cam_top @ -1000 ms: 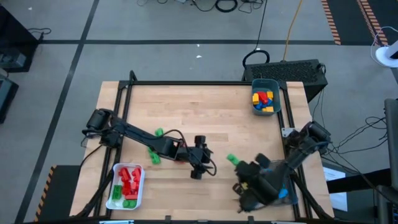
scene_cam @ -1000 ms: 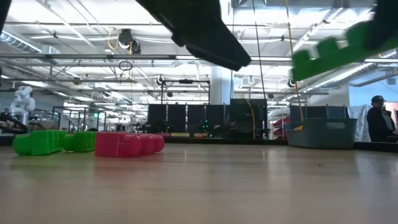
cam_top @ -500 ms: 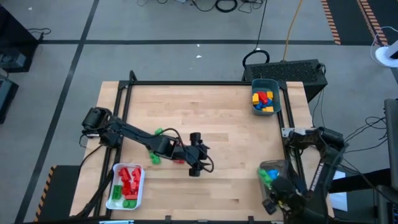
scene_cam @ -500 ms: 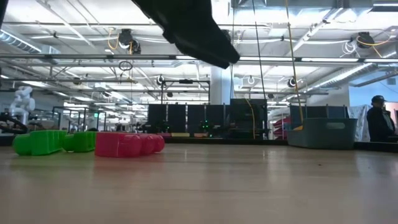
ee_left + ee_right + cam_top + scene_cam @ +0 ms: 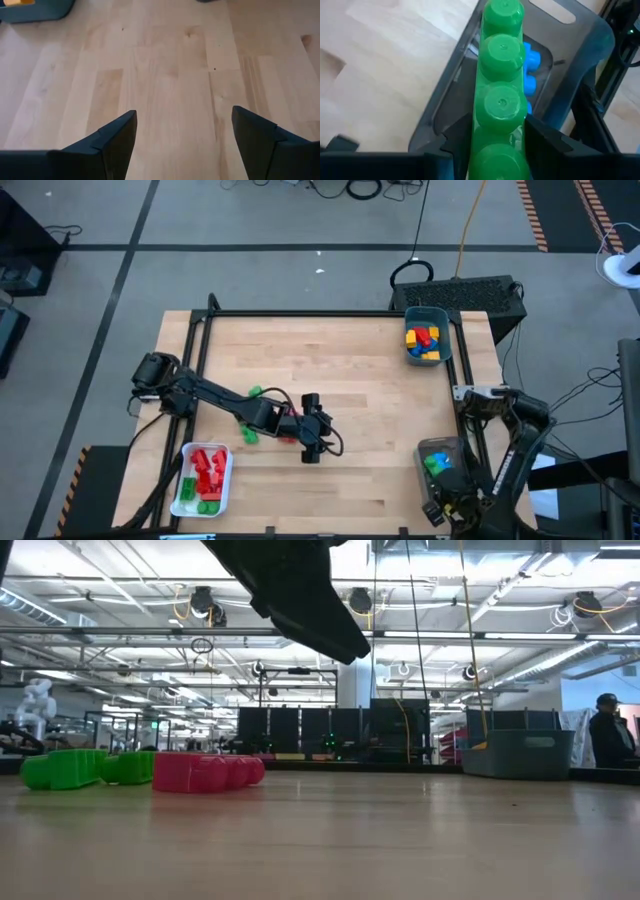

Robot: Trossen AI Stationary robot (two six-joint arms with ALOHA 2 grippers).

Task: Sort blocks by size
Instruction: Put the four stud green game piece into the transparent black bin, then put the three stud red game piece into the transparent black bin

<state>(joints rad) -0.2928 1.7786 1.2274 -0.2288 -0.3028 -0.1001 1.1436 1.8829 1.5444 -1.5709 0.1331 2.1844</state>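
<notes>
the right tool (image 5: 497,145) gripped 1 long green block (image 5: 501,95) directly above the clear bin (image 5: 570,65), long axis along the bin's length, while the left tool (image 5: 182,137) hovered open mid-surface.

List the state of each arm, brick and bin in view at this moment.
Right gripper: shut on the long green studded brick, above the clear bin.
Clear bin: holds blue bricks.
Left gripper: open, empty, over bare wooden table.
Teal bin: holds blue, red and yellow bricks.
White tray: holds red and green bricks.
Loose green bricks and red brick: lying on the table.
</notes>
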